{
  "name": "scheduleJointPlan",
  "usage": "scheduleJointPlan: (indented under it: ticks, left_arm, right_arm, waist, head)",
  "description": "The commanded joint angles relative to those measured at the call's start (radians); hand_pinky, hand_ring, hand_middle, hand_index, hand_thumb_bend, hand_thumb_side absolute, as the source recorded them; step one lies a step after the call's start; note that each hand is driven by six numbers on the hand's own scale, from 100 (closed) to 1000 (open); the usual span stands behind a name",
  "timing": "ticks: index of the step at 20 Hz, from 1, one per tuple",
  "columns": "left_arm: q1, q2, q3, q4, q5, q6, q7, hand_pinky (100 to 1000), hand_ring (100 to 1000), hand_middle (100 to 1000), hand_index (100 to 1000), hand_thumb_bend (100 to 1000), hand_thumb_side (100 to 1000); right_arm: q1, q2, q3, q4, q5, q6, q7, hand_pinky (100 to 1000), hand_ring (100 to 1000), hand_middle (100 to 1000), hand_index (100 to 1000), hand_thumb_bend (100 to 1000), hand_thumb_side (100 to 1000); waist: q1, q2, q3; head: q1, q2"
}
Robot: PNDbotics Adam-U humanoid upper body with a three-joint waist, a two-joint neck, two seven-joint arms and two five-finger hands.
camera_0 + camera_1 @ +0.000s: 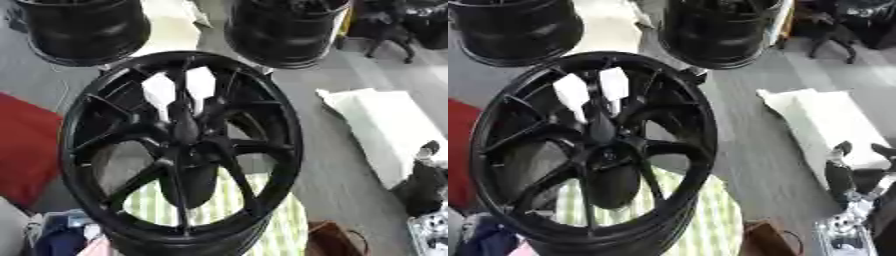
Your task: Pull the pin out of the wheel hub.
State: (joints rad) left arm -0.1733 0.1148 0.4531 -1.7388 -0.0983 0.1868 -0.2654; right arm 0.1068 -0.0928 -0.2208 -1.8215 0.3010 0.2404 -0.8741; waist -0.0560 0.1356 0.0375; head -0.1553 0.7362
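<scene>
a large glossy black multi-spoke alloy wheel hub (179,150) is filling the middle of both views, standing close to the camera with its spoked face turned toward it. its thin spokes are running from the outer rim in to a dark centre boss (186,131). whether a pin is on the hub cannot be made out.

the robot's right hand (852,181) is showing at the right edge, low down, well apart from the hub and off to its right. in the right eye view its dark fingers (839,170) are pointing upward and standing apart, relaxed and holding nothing. silver metal parts (846,230) are showing just below it. in the left eye view the same hand is appearing only as a dark shape at the right border. the left hand is not appearing in either view.

behind the hub, two more black wheel rims (83,30) (284,30) are standing at the top of the view, one to the left and one to the right. a white padded rectangular cushion (385,127) is lying on the grey floor between the hub and the right hand. a red cloth (26,147) is lying at the left edge. a green-and-white striped fabric (284,227) is showing under the hub's lower rim and through its spokes.
</scene>
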Motion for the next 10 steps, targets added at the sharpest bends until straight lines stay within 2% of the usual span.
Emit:
scheduleJointPlan:
  ticks: [1, 6, 10]
  left_arm:
    - [-0.006, 0.011, -0.006, -0.026, -0.003, -0.003, -0.006, 558, 562, 518, 899, 100, 601]
    - [-0.013, 0.017, -0.005, -0.034, 0.003, -0.007, -0.008, 560, 569, 523, 899, 100, 600]
    - [-0.037, 0.049, -0.013, -0.038, 0.024, -0.023, -0.01, 562, 573, 526, 898, 100, 603]
  right_arm:
    - [-0.001, -0.022, 0.0, -0.012, 0.007, 0.034, -0.033, 148, 413, 793, 663, 305, 152]
    - [-0.002, -0.023, 0.0, -0.011, 0.007, 0.034, -0.033, 148, 414, 794, 663, 305, 152]
    - [0.0, -0.025, 0.003, -0.01, 0.006, 0.034, -0.033, 148, 413, 794, 663, 306, 152]
  waist:
    - [0.003, -0.018, 0.001]
    - [0.004, -0.018, 0.001]
    - [0.007, -0.019, 0.001]
  head:
    - [-0.004, -0.008]
    - [-0.005, -0.009]
    - [-0.003, -0.007]
